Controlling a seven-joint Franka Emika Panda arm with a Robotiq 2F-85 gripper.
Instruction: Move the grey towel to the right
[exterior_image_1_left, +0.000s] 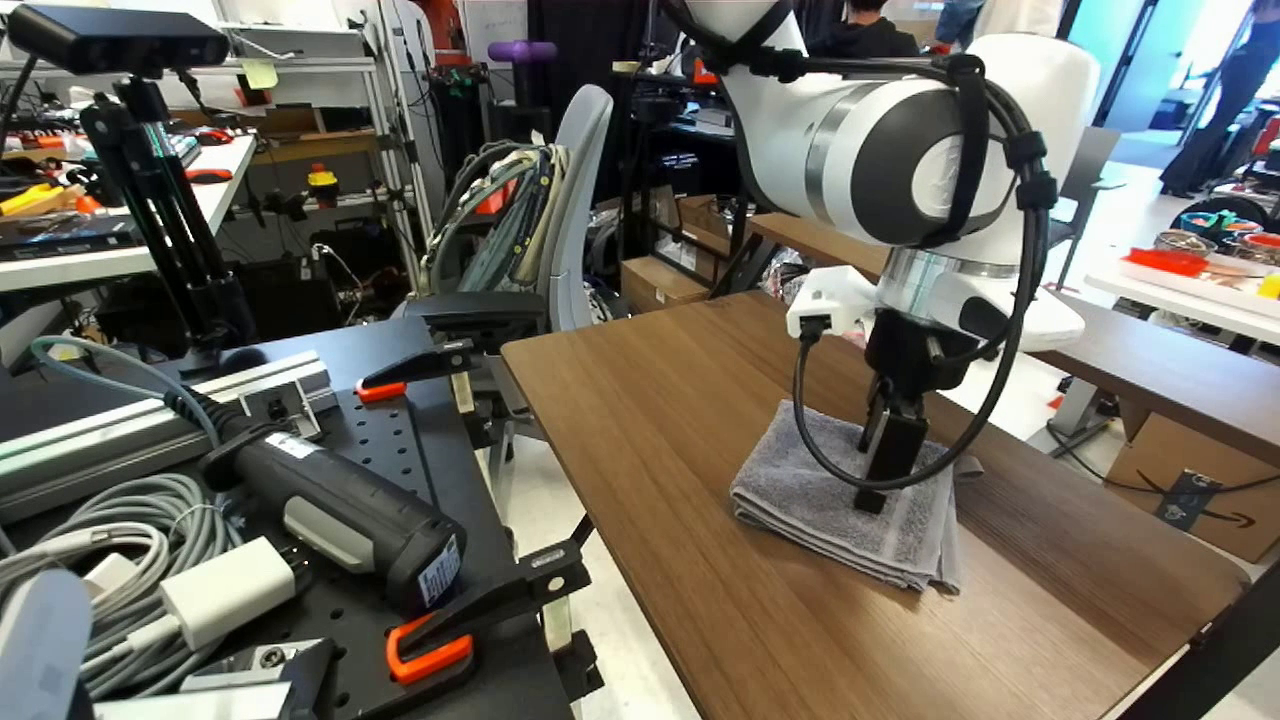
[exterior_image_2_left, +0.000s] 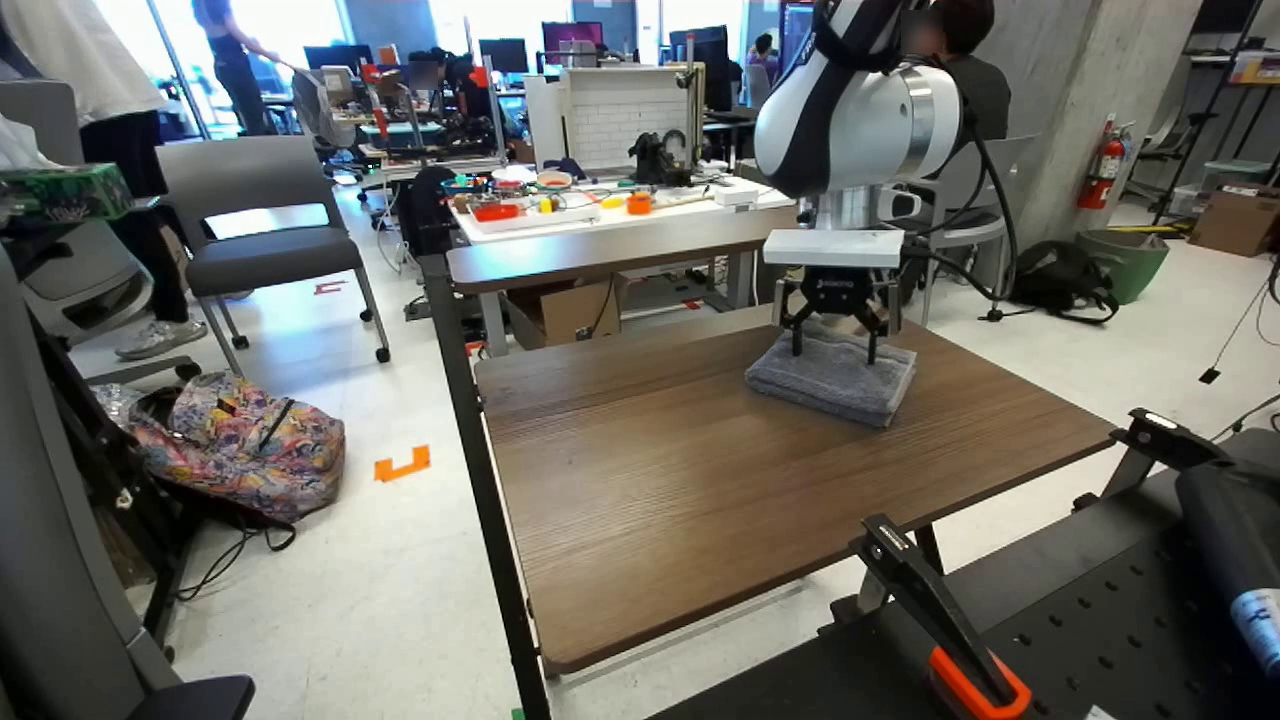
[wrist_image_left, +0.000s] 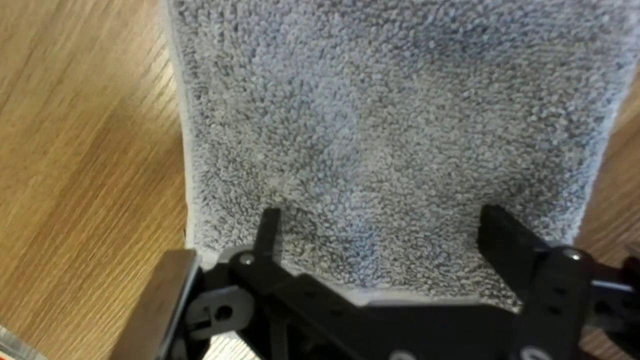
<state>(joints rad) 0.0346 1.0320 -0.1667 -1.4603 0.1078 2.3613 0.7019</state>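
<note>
Pincer (wrist_image_left: 381, 214) gapes wide over the towel (exterior_image_2_left: 832, 384), which lies towards one o'clock on the worktop (exterior_image_2_left: 680, 480) in an exterior view. Closing too shallowly could pinch only the top layer and drag the folds loose.

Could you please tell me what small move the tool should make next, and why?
I would probably close the tool to pinch the grey towel: its fingers stand apart, both inside the towel's side edges in the wrist view, and in both exterior views the tips appear to reach the towel's upper surface, with no fold gripped yet.
</note>
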